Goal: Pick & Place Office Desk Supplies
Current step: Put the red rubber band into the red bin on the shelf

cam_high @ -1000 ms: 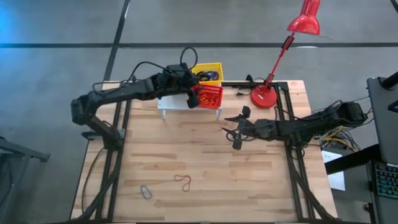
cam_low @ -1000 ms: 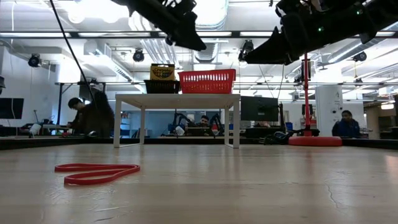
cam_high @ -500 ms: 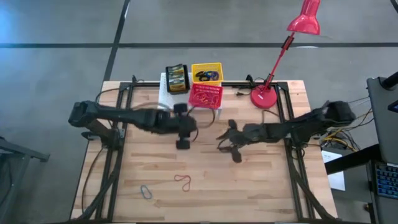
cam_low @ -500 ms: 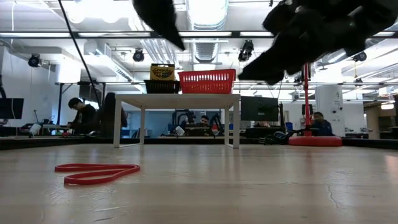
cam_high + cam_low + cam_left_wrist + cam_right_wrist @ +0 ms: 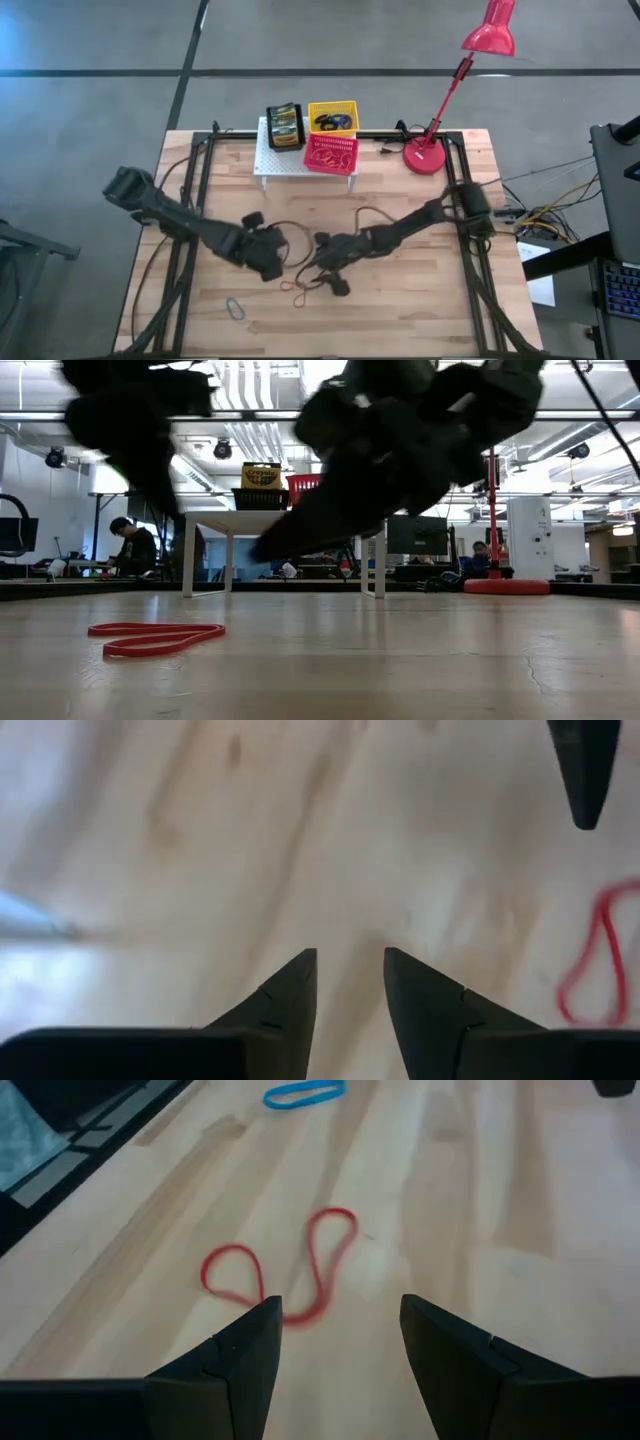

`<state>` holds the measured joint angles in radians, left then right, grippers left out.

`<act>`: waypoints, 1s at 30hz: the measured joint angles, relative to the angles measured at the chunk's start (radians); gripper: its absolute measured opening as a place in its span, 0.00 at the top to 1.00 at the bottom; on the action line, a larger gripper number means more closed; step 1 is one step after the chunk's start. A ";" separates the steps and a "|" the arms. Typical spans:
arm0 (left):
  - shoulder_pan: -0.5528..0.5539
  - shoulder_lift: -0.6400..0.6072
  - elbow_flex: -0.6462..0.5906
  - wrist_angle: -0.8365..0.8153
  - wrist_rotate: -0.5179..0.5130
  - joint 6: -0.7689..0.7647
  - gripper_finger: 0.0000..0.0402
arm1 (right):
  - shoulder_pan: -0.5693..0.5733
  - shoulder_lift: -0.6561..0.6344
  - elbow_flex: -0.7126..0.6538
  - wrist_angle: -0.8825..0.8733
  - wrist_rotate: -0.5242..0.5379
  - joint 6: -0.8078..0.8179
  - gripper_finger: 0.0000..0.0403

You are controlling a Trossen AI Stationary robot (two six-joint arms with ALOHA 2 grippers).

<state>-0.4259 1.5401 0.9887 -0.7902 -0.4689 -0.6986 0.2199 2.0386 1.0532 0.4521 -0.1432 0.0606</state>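
A red elastic loop lies flat on the wooden table near its front middle; it also shows in the right wrist view and the low view. My right gripper is open and empty, low over the table just right of the loop, which lies ahead of its fingers. My left gripper is open and empty, just left of the loop. A blue-grey loop lies nearer the front left. A crayon box, a yellow basket and a red basket stand on the white rack.
The white perforated rack stands at the far edge, and the red desk lamp stands at the far right. The two grippers are close together over the table's middle front. In the low view, people sit in the room beyond the table.
My left gripper has swung from the rack at the far edge toward the near edge and down, to just left of the red loop. My right gripper has gone toward the table's left and near edges and down, toward the red loop. The loop has kept still.
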 joint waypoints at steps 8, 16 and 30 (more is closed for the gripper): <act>-0.247 -0.041 -0.145 0.005 -0.044 -0.411 0.70 | 0.048 0.179 0.234 -0.086 0.019 -0.011 0.52; -0.440 -0.042 -0.199 0.054 -0.124 -0.651 0.70 | 0.062 0.249 0.368 -0.312 0.134 0.000 0.69; -0.519 -0.039 -0.210 0.155 -0.207 -0.668 0.70 | 0.055 0.128 0.403 -0.603 0.297 0.015 0.98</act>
<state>-0.9446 1.5009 0.7792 -0.6352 -0.6755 -1.3665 0.2746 2.1669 1.4564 -0.1513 0.1538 0.0760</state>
